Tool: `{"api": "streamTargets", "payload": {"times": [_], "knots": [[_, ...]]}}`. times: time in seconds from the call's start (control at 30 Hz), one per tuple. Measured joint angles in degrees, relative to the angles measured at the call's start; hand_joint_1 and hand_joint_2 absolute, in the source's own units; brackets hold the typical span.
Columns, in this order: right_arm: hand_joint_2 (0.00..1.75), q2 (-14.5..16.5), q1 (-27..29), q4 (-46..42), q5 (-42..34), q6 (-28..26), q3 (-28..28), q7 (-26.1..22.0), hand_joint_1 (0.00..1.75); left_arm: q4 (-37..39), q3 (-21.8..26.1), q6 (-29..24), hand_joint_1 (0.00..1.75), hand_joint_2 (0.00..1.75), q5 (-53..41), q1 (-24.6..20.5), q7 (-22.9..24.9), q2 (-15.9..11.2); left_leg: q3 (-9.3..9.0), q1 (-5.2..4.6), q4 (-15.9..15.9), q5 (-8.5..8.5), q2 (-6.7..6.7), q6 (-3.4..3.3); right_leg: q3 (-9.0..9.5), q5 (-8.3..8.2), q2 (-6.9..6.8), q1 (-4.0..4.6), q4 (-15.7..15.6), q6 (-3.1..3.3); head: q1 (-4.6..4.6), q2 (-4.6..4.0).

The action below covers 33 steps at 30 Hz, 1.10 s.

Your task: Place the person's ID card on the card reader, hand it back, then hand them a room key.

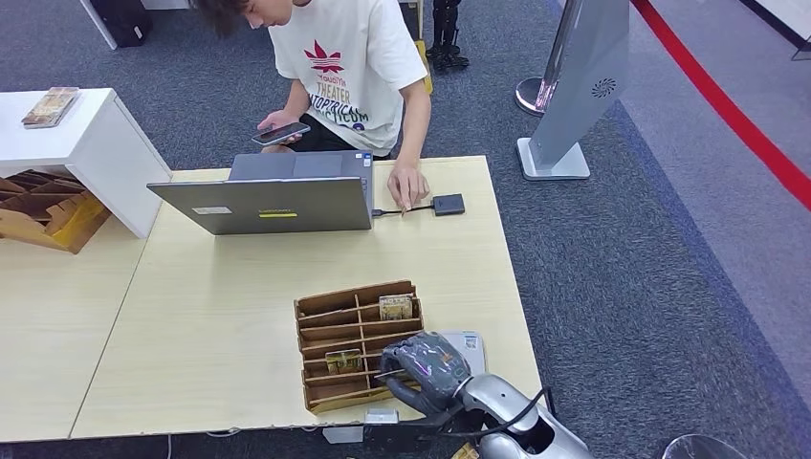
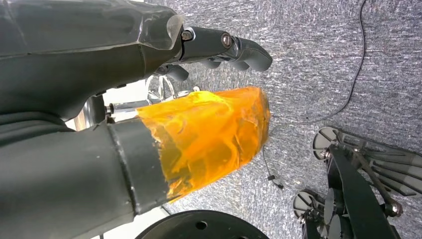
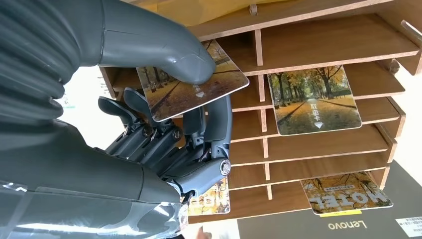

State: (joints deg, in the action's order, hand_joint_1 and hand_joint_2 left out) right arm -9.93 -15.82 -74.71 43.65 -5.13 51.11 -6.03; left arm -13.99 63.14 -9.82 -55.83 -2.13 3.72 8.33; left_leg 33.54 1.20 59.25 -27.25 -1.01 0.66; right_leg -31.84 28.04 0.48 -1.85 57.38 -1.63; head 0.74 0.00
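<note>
**Right hand pinches a room key card at the wooden rack**

The right hand [image 3: 164,144] holds a room key card [image 3: 194,82] printed with an autumn tree avenue. Its thick grey thumb [image 3: 164,50] presses on the card's face while the darker fingers [image 3: 214,124] curl beneath it, so the card is pinched between them. In the head view the right hand [image 1: 426,368] sits at the right end of the wooden card rack [image 1: 356,344], near the table's front edge.

The rack stands on the light wooden table [image 1: 191,325] and is split into shelves by thin dividers. A second key card [image 3: 313,99] with the same avenue print lies in a slot just beside the held one, and a card marked "Hotel" [image 3: 346,195] lies in another slot farther along.

Across the table a person in a white T-shirt [image 1: 349,67] looks at a phone [image 1: 280,133] in one hand and rests the other hand [image 1: 408,185] on the table, touching the cable next to the small black card reader [image 1: 448,204]. A grey Lenovo laptop [image 1: 277,196] stands open beside the reader.

The left hand [image 2: 219,50] hangs over grey carpet [image 2: 318,59], its dark fingers held open with nothing in them, an orange-wrapped thumb [image 2: 209,139] alongside.
</note>
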Motion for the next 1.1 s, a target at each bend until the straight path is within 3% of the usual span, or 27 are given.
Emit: {"api": "streamTargets", "payload": {"times": [0.2,0.43,0.63,0.87,1.1], "knots": [[1.75,1.13,0.17,-4.79,-4.26,-3.57,-3.16,0.03,1.75,-0.01,0.99,0.04,0.0,0.0,-0.04,0.02,-0.32,0.15,0.0,0.0,0.0,0.0,0.0,0.0,-0.02,0.0,0.0,0.0,0.0,0.0,0.01,0.0],[1.75,3.34,0.74,-19.54,-18.6,-5.89,-13.02,-2.74,1.75,-0.02,2.38,-0.3,0.0,0.0,-0.36,0.04,-1.26,0.46,0.0,0.0,0.0,0.0,0.0,0.0,-0.02,0.0,0.0,0.0,0.0,0.0,0.01,0.0],[1.75,4.38,0.51,-25.76,-21.68,-6.49,-17.86,-4.72,1.75,-0.02,2.51,-0.27,0.0,0.0,-1.42,-0.02,-1.58,0.49,0.0,0.0,0.0,0.0,0.0,0.01,-0.01,-0.02,0.0,0.0,0.0,0.02,0.01,0.0],[1.75,7.16,-5.4,-23.85,-22.29,-2.98,-17.93,-3.39,1.75,-0.01,2.51,0.47,0.0,0.0,-3.81,-0.41,-1.64,0.45,0.0,0.0,-0.01,0.09,0.01,0.08,-0.03,-0.04,0.02,0.01,0.09,0.06,0.0,0.0],[1.75,13.25,-16.97,-11.06,-17.55,-2.13,-15.02,1.87,1.75,0.0,1.92,1.08,0.0,0.0,-7.73,-1.46,-1.44,0.11,-0.01,0.01,-0.01,0.22,0.0,0.14,-0.07,-0.1,0.02,0.01,0.19,0.14,0.02,0.0]]}}
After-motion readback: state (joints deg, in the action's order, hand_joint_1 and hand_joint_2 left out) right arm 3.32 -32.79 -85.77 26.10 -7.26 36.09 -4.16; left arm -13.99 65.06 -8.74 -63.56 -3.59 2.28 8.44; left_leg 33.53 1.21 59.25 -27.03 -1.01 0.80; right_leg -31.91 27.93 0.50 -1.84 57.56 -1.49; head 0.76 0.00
